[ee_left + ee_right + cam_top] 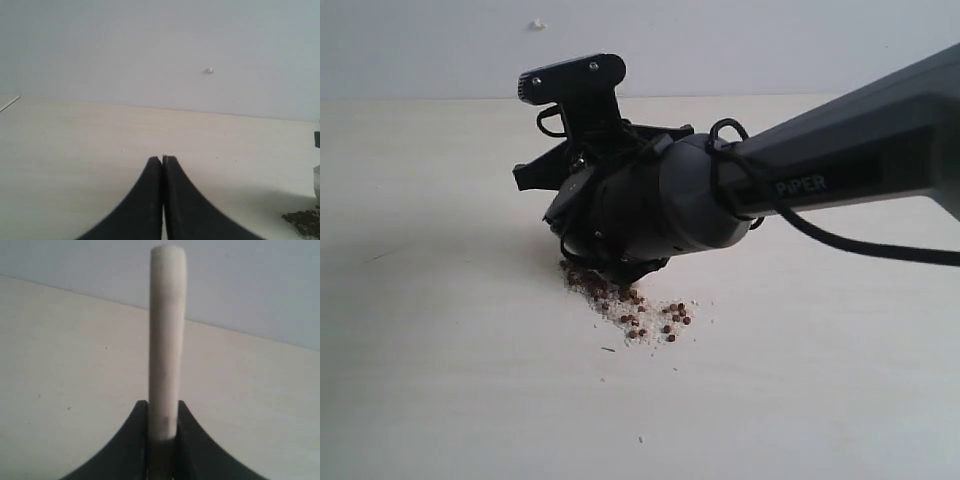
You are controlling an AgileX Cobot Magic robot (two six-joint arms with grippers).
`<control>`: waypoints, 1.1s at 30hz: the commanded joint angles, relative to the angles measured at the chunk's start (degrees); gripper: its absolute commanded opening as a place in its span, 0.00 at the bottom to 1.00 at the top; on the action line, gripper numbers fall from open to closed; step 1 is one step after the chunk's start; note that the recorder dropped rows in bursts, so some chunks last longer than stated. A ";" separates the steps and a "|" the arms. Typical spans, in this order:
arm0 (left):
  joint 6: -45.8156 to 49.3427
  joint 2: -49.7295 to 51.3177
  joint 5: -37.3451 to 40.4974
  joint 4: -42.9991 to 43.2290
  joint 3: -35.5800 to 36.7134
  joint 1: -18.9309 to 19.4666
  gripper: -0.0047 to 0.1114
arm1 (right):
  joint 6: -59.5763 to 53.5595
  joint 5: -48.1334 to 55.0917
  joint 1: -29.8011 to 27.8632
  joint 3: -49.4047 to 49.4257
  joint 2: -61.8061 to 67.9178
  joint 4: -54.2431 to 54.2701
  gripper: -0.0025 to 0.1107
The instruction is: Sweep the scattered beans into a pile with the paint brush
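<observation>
The beans [632, 308] lie on the pale table as a loose streak of reddish-brown pellets mixed with pale crumbs, running from under my right arm's wrist [650, 210] toward the front right. My right gripper [163, 407] is shut on the paint brush's pale wooden handle [166, 340], seen edge-on and sticking out beyond the fingers. In the exterior view the wrist hides the bristles, the ferrule and the fingers. My left gripper [163, 159] is shut on nothing, well above bare table. A dark grainy patch of beans [303, 221] shows at the edge of its view.
A black cable [860, 245] hangs under the right arm. The table [440, 380] ends at a grey wall with a small white mark [538, 24]. A few stray crumbs [640, 438] lie nearer the front.
</observation>
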 commanded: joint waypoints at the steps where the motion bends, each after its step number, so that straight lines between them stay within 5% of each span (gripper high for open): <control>1: 0.20 -0.40 0.07 -0.45 -0.05 0.08 0.04 | -8.69 3.97 -0.16 -0.57 -3.95 -0.12 0.02; 10: 0.20 -0.40 0.07 -0.45 -0.05 0.08 0.04 | -25.92 18.19 -0.16 0.45 -8.45 17.36 0.02; 24: 0.20 -0.40 0.07 -0.45 -0.05 0.08 0.04 | -18.02 21.65 6.50 7.71 -3.33 14.09 0.02; 33: 0.20 -0.40 0.07 -0.45 -0.05 0.08 0.04 | -7.47 14.43 6.50 7.71 0.16 14.01 0.02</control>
